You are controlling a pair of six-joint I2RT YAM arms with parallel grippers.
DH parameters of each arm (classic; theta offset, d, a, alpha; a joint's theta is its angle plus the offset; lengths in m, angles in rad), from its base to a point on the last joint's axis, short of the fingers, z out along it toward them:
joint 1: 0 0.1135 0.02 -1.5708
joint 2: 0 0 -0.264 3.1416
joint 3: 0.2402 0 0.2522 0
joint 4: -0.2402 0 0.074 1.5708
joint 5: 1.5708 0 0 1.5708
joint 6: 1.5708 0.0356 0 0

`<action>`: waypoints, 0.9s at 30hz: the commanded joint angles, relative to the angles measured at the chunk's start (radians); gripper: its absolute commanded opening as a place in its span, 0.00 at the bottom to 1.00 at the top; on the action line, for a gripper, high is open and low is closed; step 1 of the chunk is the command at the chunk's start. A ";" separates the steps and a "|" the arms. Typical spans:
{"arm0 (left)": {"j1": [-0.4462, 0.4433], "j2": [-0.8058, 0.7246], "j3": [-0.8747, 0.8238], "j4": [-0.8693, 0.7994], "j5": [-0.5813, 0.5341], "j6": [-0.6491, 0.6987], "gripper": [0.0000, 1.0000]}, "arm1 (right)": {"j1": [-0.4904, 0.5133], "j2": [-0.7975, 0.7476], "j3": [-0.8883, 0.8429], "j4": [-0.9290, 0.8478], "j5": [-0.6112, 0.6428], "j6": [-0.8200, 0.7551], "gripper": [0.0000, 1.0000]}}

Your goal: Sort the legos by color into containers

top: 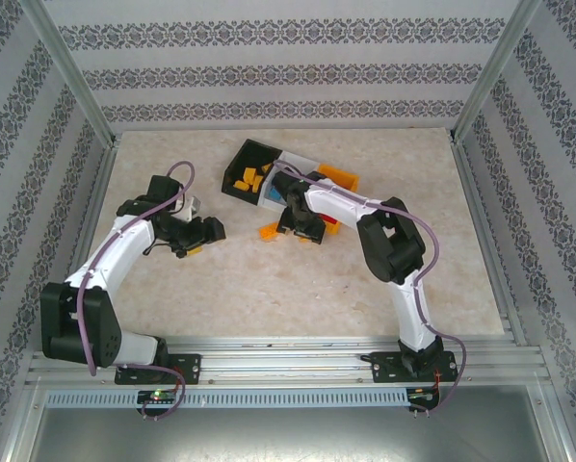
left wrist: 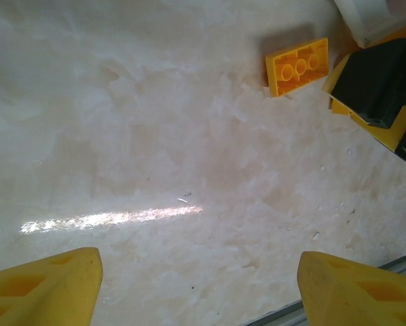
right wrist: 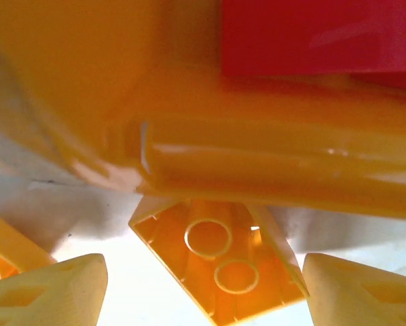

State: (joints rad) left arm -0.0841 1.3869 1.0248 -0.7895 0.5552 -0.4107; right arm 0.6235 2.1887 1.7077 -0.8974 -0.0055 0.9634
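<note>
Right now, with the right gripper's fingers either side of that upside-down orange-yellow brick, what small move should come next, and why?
Probably ease the right gripper down and close on the orange-yellow brick. It lies hollow side up between the open fingers, close against the orange bin, so a short, careful descent seems wise.
</note>
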 commanded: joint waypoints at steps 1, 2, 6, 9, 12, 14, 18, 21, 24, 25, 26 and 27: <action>-0.009 0.017 0.019 0.005 0.046 0.023 0.78 | -0.007 0.029 0.036 -0.022 -0.015 0.000 0.73; -0.012 0.020 0.021 0.006 0.050 0.025 0.78 | -0.008 0.033 0.038 -0.023 -0.017 0.000 0.71; -0.014 0.027 0.024 0.006 0.046 0.028 0.80 | -0.016 0.035 0.034 -0.027 -0.013 0.001 0.69; -0.014 0.035 0.022 0.010 0.048 0.029 0.81 | -0.025 0.034 0.034 -0.029 -0.007 -0.011 0.69; -0.015 0.042 0.026 0.009 0.050 0.029 0.82 | -0.028 0.039 0.064 -0.072 0.021 -0.049 0.72; -0.014 0.041 0.027 0.009 0.049 0.028 0.83 | -0.031 0.039 0.066 -0.076 0.022 -0.078 0.74; -0.014 0.044 0.027 0.009 0.045 0.030 0.84 | -0.034 0.049 0.065 -0.056 0.011 -0.121 0.74; -0.014 0.042 0.028 0.004 0.037 0.031 0.85 | -0.033 0.072 0.081 -0.045 -0.005 -0.142 0.71; -0.013 0.042 0.030 -0.002 0.031 0.033 0.85 | -0.033 0.094 0.099 -0.048 -0.008 -0.153 0.67; -0.014 0.043 0.030 -0.004 0.029 0.033 0.86 | -0.033 0.097 0.102 -0.046 -0.011 -0.157 0.64; -0.013 0.042 0.030 -0.003 0.028 0.033 0.86 | -0.034 0.097 0.104 -0.043 -0.013 -0.162 0.60; -0.014 0.043 0.030 -0.004 0.026 0.033 0.86 | -0.033 0.097 0.108 -0.040 -0.013 -0.167 0.57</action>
State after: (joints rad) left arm -0.0914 1.4212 1.0275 -0.7891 0.5873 -0.3988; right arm 0.5907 2.2528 1.7943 -0.9340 -0.0109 0.8413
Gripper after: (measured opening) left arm 0.859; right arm 0.590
